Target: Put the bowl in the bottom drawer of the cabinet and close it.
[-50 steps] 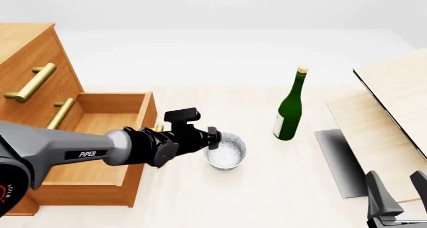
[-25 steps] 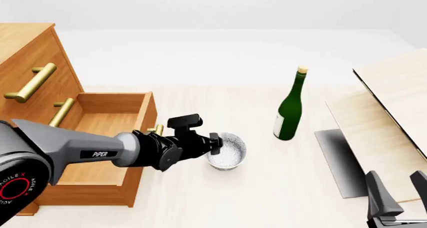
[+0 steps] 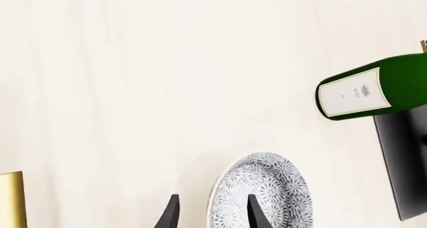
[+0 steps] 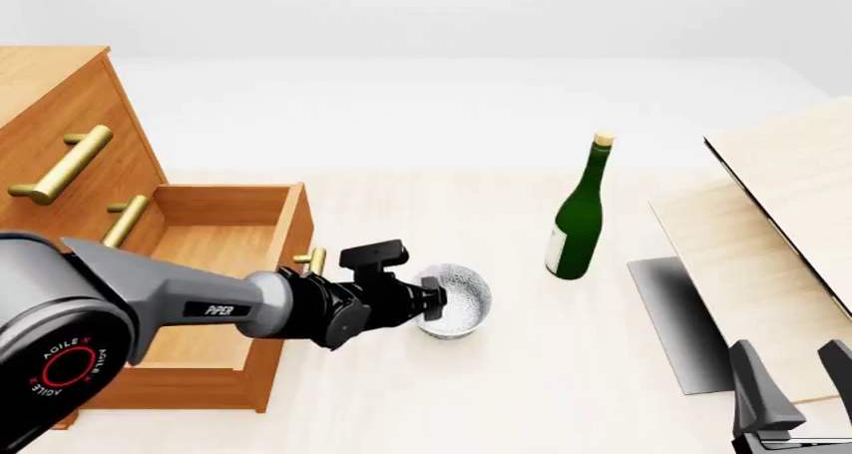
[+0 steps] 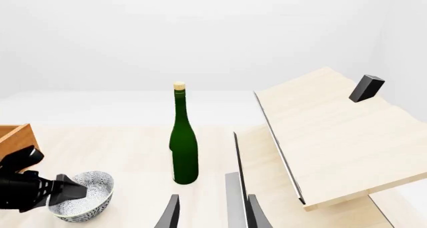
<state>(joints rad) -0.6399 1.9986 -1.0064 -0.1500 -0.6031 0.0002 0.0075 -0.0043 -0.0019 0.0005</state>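
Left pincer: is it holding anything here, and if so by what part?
The left pincer straddles the bowl at its near rim, one finger inside and one outside. Whether it is actually clamped cannot be told.

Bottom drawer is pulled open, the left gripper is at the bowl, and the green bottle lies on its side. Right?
Not quite. The green bottle stands upright on the table, as the front view shows. The bottom drawer is open and the left gripper is at the bowl.

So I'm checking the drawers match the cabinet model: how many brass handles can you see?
3. The top handle and the middle handle are on the cabinet front. The bottom drawer, pulled open, shows only part of its handle behind the left arm.
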